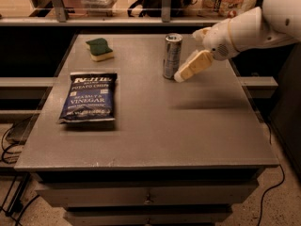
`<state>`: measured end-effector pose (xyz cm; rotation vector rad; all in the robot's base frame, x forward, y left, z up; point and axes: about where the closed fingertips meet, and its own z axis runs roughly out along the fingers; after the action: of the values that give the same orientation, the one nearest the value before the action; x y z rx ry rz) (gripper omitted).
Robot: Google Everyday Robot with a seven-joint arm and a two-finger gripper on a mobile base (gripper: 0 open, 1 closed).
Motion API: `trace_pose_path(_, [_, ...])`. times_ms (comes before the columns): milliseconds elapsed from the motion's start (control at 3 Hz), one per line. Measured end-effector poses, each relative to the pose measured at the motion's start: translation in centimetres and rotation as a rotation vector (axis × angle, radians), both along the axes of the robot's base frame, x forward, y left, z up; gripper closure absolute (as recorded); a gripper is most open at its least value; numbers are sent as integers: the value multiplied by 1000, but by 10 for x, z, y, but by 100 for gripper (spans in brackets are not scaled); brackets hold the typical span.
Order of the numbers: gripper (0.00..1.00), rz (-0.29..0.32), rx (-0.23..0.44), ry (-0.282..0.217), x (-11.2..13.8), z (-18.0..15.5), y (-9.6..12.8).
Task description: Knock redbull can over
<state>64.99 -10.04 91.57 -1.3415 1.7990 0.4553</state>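
Observation:
The redbull can [171,55] stands upright at the back middle of the grey table [155,121]; it is slim, silver and blue, with a shiny top rim. My gripper [188,69] comes in from the right on a white arm. Its cream fingertip sits just right of the can's lower half, very close to it or touching it.
A dark blue chip bag [88,96] lies flat on the left of the table. A green and yellow sponge [100,49] sits at the back left. A counter rail with boxes runs behind the table. Cables lie on the floor at left and right.

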Motion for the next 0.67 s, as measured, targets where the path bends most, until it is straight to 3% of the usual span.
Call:
trace_pose_path(333, [0,32,29,8,19,-8,18])
trace_pose_path(667, [19,72,54,-1,31,-12,37])
